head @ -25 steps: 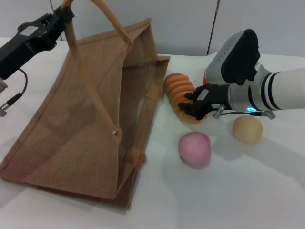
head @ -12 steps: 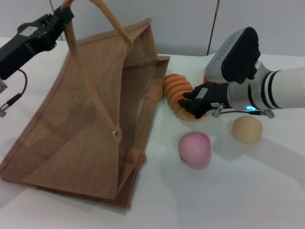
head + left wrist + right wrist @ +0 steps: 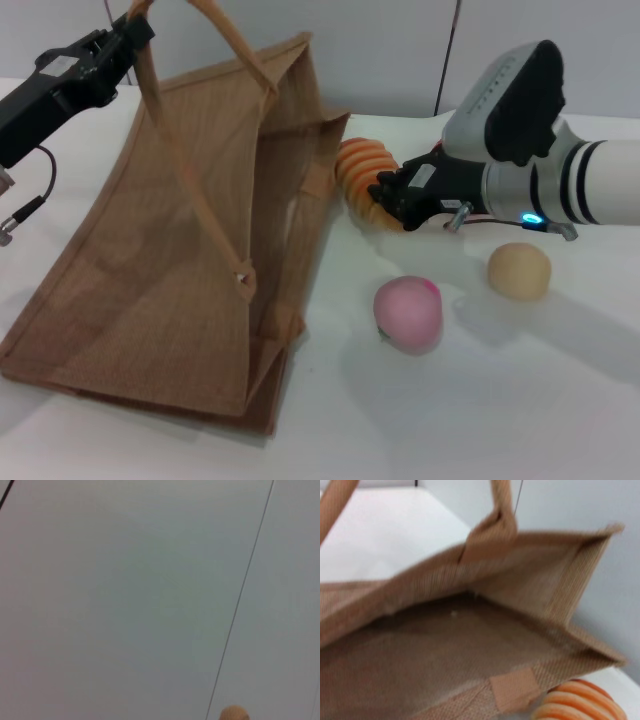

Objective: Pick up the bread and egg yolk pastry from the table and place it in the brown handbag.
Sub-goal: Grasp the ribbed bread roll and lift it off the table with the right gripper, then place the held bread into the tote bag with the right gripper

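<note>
The brown handbag (image 3: 190, 230) lies tilted on the white table with its mouth facing right. My left gripper (image 3: 128, 32) is at the top left, shut on one tan handle (image 3: 165, 120) and holding it up. My right gripper (image 3: 386, 198) is shut on the ridged orange bread (image 3: 357, 165), held just off the table by the bag's mouth. The right wrist view looks into the open bag (image 3: 470, 645), with the bread's end (image 3: 580, 702) at the edge. The pale beige egg yolk pastry (image 3: 519, 270) sits on the table below my right forearm.
A pink ball (image 3: 408, 314) lies on the table in front of the right gripper, left of the pastry. The left wrist view shows the grey wall (image 3: 125, 590), with a small tan object at the bottom edge. The white table (image 3: 480, 420) runs to the front and right.
My right gripper has closed on the bread and lifted it a little. The left gripper, bag, pastry and pink ball have not moved.
</note>
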### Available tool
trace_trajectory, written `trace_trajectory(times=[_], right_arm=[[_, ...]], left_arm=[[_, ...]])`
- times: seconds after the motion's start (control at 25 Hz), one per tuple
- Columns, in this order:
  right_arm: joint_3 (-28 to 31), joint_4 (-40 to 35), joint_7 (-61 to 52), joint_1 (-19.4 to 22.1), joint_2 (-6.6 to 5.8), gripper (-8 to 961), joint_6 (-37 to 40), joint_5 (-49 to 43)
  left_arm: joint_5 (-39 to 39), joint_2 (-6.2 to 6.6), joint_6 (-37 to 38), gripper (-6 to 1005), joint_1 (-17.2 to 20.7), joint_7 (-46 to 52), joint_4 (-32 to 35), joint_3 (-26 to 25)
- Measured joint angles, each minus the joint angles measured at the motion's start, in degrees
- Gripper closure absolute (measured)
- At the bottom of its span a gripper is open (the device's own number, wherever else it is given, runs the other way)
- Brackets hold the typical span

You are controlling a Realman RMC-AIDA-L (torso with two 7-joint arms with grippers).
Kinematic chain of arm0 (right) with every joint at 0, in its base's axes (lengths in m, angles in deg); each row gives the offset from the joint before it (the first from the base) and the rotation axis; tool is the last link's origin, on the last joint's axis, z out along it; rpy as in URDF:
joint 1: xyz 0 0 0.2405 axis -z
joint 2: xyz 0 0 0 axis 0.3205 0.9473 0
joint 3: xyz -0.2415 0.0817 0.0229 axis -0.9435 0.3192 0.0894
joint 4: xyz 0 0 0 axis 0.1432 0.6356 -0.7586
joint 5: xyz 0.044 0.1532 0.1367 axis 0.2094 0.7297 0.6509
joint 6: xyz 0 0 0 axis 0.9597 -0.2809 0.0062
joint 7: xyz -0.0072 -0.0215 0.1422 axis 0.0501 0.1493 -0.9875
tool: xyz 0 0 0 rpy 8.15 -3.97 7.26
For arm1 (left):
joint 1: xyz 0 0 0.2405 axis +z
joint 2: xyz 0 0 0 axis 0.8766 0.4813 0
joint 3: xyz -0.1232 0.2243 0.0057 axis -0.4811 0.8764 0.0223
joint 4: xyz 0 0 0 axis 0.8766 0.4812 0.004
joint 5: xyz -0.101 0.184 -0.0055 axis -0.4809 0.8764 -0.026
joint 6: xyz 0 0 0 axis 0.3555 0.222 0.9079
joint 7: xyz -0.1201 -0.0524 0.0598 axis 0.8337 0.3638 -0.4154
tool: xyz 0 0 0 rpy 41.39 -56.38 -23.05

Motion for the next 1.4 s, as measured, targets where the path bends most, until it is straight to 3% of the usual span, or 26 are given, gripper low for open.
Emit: trace_trajectory(times=[0.28, 0.64, 0.84, 1.12, 1.4], right_arm=[[1.67, -4.05, -0.09, 2.53, -0.31, 809, 1.02, -0.15], [11.34, -9.62, -2.22, 7.14, -0.36, 851, 6.14, -8.72], [13.71, -14.96, -2.46, 9.78, -0.23, 873, 12.11, -10.05], [13.37, -22.86, -2.48, 12.11, 0.09, 901, 20.2, -10.09], [8.03, -25.0, -2.52, 11.47, 0.17, 916, 20.55, -9.87]], left_arm=[[0.08, 0.1, 0.08, 883, 0.12, -0.03, 0.0, -1.34], [0.16, 0.21, 0.68, 883, 0.25, -0.5, 0.2, -5.36], [0.43, 0.22, 0.83, 883, 0.27, -1.7, 0.14, -7.18], [0.71, 0.22, 0.89, 883, -0.32, -1.7, 0.08, -6.92], [2.34, 0.06, 0.11, 883, -2.56, -1.21, -0.02, -6.19]])
